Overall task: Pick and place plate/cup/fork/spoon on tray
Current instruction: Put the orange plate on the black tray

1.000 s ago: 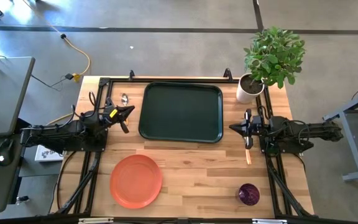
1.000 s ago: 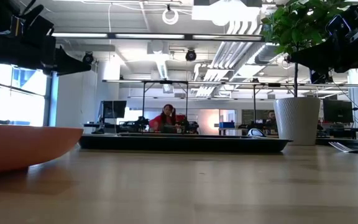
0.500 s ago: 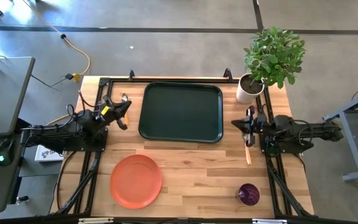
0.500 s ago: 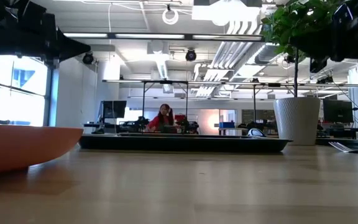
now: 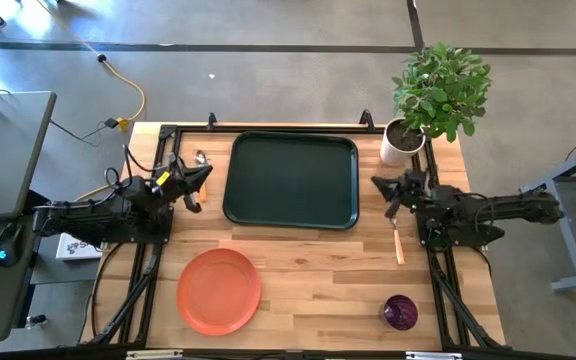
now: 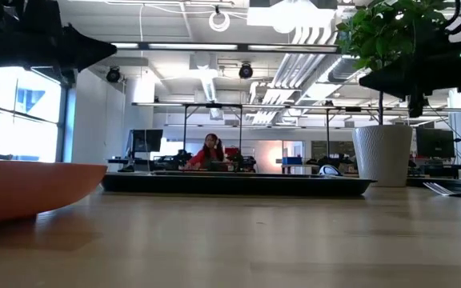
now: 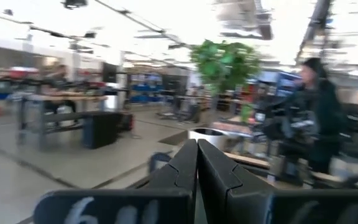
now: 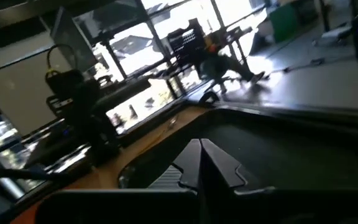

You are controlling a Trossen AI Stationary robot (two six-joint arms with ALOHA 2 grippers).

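The dark green tray (image 5: 290, 180) lies at the table's far middle. The orange-red plate (image 5: 218, 290) lies flat near the front left. The purple cup (image 5: 400, 311) stands at the front right. The fork (image 5: 399, 245) lies on the table right of the tray, with its head toward my right gripper. The spoon (image 5: 199, 159) lies left of the tray, its handle partly under my left gripper. My left gripper (image 5: 206, 172) is shut and empty above the spoon. My right gripper (image 5: 378, 184) is shut and empty, above the table beside the tray's right edge.
A white plant pot (image 5: 400, 142) with a leafy plant stands at the far right corner, close to my right arm. Black frame rails (image 5: 148, 280) run along the table's left and right sides. The bare wood between plate and cup (image 5: 318, 290) is free room.
My right gripper has gone a little toward the table's far edge and uncovered more of the fork. My left gripper has risen slightly. Both stay shut. The plate, cup, fork, spoon and tray lie where they were.
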